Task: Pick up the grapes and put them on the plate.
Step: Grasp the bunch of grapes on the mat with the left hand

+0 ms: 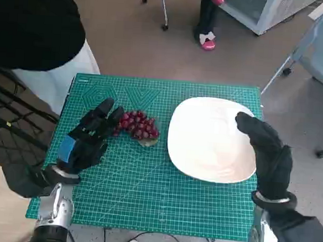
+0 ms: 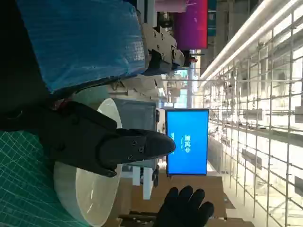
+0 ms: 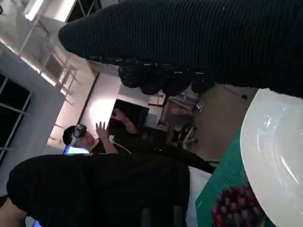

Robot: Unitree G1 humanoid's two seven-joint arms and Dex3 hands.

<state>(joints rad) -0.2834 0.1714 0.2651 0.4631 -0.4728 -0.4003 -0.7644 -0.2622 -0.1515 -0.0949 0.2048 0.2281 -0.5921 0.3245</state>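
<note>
The bunch of dark red grapes (image 1: 138, 126) lies on the green cutting mat (image 1: 146, 181) at mid-frame, just left of the round white plate (image 1: 210, 141), the blue-taped left hand's (image 1: 88, 138) fingers spread beside it holding nothing, the gloved right hand (image 1: 267, 153) empty over the plate's right edge.

Below me the tabletop (image 1: 144, 208) is covered almost edge to edge by a green cutting mat (image 1: 135, 180) printed with a pale grid; a narrow grey strip of the floor shows beyond the near side; on the mat lies a bunch of dark red grapes (image 1: 138, 125), left of centre and towards the far side; just to its right sits a white round plate (image 1: 210, 141), close to the grapes but apart from them, its right rim reaching the mat's right edge.
</note>
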